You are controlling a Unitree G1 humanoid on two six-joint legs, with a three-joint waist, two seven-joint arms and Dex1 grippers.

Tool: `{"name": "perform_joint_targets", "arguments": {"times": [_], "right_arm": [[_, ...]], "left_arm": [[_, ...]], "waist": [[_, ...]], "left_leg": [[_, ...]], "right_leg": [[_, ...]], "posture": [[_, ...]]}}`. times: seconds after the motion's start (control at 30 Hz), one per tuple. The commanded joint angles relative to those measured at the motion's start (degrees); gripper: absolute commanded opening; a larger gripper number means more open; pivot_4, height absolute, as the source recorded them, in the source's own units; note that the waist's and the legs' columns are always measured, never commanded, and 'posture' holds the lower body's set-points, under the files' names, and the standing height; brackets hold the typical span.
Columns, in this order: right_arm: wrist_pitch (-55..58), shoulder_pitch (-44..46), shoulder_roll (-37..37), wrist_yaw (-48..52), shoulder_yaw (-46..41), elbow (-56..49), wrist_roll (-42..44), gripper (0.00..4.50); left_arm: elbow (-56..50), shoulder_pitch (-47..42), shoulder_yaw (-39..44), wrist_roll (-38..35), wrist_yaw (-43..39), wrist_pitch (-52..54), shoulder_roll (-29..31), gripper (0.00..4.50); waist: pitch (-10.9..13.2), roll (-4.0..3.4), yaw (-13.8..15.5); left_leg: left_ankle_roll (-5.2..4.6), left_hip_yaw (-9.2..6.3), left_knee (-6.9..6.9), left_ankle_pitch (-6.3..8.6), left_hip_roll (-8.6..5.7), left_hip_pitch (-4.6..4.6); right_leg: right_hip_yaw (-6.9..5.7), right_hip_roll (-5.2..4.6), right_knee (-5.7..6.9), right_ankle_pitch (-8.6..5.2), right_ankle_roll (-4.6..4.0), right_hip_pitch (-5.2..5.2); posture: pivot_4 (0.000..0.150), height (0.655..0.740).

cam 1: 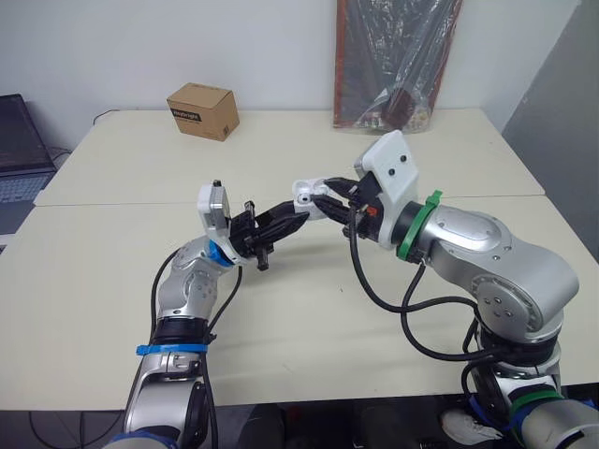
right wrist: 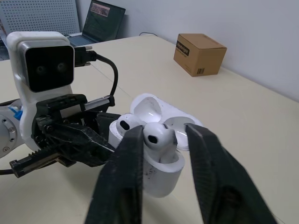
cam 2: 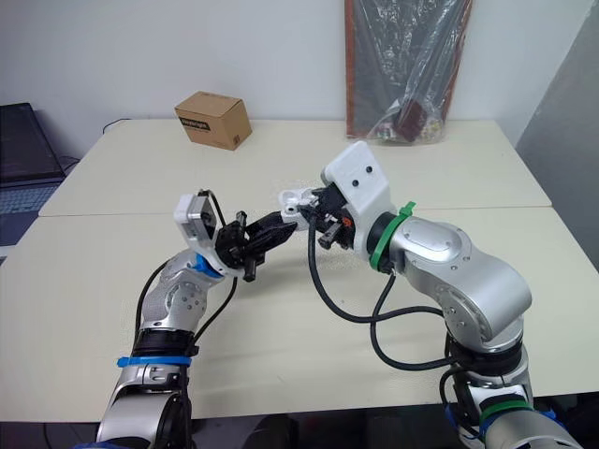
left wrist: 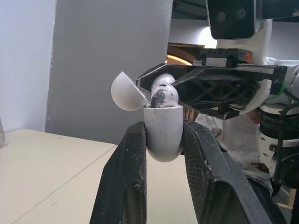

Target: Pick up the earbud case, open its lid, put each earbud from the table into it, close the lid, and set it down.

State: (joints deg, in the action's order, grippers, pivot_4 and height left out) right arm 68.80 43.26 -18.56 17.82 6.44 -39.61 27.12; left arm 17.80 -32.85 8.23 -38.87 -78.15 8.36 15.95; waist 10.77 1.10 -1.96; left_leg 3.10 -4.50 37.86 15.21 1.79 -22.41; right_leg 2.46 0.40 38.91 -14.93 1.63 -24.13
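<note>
Two arms meet in mid-air above the middle of the pale surface, so everything task-related is off the surface right now. The left gripper has its jaws clamped on the lower body of the white earbud case, one finger on each side, holding it upright with the lid flipped open and tilted back. One earbud is already sitting in its slot on the side nearer the left arm, just the rounded head poking up over the rim. The right gripper comes in from the opposite side and its jaws are open around the second earbud, having let go of it right at the other slot; the head stands above the case's rim, and I can't really tell whether the stem is fully seated or only partly in. The two grippers are pretty much nose to nose over the case. Further back on the surface there's a small cardboard box, well away from the action, a crinkly plastic bag leaning against the wall, and a laptop off at the robot's left edge.
</note>
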Motion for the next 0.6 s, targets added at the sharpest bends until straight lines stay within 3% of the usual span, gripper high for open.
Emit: {"name": "perform_joint_targets", "arguments": {"times": [0.03,0.27,0.43,0.53,0.6], "right_arm": [[-2.65,-0.54,-1.48,0.25,-0.48,-0.57,-0.88,2.61],[-6.76,-2.39,-2.98,4.84,-4.66,-1.58,3.75,2.61],[-1.93,-1.25,-3.08,10.70,-16.46,0.38,20.14,2.61],[-0.64,1.51,-4.88,9.99,-20.39,4.38,24.42,2.03],[-1.11,3.03,-7.09,10.06,-19.36,7.71,23.36,1.35]], "left_arm": [[-3.38,-0.80,0.45,-1.53,-0.81,-0.22,-0.05,0.79],[-3.51,-0.11,0.13,-1.23,-1.54,-0.25,0.47,0.79],[-2.85,0.20,0.10,-0.76,-2.79,-0.13,1.28,0.79],[-2.53,0.13,0.14,-0.82,-3.40,0.22,1.82,0.79],[-2.95,0.24,0.02,-1.19,-3.84,1.20,2.30,0.79]], "waist": [[0.00,0.00,0.00],[0.00,0.00,0.04],[0.00,0.00,0.08],[0.01,-0.01,0.07],[0.01,-0.01,0.07]], "left_leg": [[0.00,0.00,0.00,0.00,0.00,-0.01],[0.00,0.00,-0.02,0.00,0.00,-0.03],[0.00,0.00,-0.01,0.00,0.00,-0.03],[0.00,0.01,-0.01,0.00,0.00,-0.03],[-0.01,0.01,-0.01,0.00,0.00,-0.01]], "right_leg": [[0.00,0.00,-0.01,0.00,0.00,0.00],[-0.01,0.00,-0.05,0.00,0.00,-0.01],[0.00,0.00,-0.05,0.00,0.00,0.00],[0.00,0.00,-0.04,0.00,-0.01,0.00],[0.00,0.00,-0.04,0.00,0.00,0.00]], "posture": [[0.150,0.7400],[0.150,0.7400],[0.150,0.7400],[0.150,0.7400],[0.150,0.7400]]}}
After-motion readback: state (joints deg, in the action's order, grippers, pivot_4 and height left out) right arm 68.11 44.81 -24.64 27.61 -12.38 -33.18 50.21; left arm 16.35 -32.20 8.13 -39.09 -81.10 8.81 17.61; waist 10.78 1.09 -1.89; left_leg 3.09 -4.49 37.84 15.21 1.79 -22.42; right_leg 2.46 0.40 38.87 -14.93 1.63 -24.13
